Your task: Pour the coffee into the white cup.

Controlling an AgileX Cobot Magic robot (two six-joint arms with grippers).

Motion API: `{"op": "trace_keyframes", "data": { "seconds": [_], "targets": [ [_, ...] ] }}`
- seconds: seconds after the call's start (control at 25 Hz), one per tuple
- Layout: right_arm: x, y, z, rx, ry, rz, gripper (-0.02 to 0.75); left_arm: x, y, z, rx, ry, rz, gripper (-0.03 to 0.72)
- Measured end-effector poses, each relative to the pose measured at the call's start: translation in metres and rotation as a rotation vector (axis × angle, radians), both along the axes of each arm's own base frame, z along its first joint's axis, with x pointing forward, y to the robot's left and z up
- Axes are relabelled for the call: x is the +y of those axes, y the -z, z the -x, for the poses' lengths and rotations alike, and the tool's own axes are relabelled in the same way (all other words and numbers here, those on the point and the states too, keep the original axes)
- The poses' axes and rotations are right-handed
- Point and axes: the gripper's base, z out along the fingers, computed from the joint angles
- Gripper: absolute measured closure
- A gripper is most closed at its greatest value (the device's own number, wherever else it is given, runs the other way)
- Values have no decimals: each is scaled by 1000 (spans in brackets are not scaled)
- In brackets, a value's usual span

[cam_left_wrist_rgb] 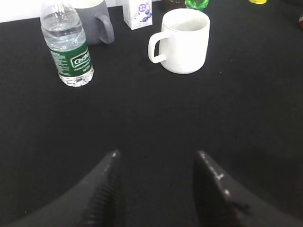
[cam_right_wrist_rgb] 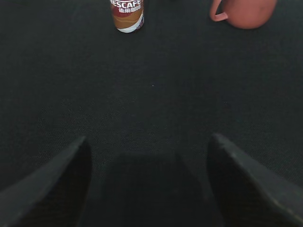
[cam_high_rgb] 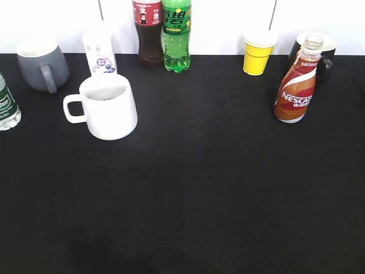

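Observation:
The coffee bottle, orange-brown and white with NESCAFE on it, stands upright at the right of the black table; its lower part shows at the top of the right wrist view. The white cup stands upright at the left, handle to the left, and shows in the left wrist view. My left gripper is open and empty, high over the table, well short of the cup. My right gripper is open and empty, well short of the bottle. Neither gripper shows in the exterior view.
A grey mug, a water bottle, a small white carton, a cola bottle and a green bottle stand along the back left. A yellow cup and a black mug stand back right. A pink mug stands beyond my right gripper.

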Motion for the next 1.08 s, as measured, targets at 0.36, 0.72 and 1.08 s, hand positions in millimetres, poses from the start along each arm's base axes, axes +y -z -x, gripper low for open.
{"op": "trace_keyframes", "data": {
  "seconds": [0.36,0.72,1.08],
  "targets": [
    [0,0,6,-41,112,-5,163,-2,0,0,-1,-198,-1,312],
    [-1,0,7,-44,124,-3,163,-2,0,0,-2,-251,-2,312],
    [-1,0,7,-44,124,-3,163,-2,0,0,-2,-251,-2,312]
  ]
}}
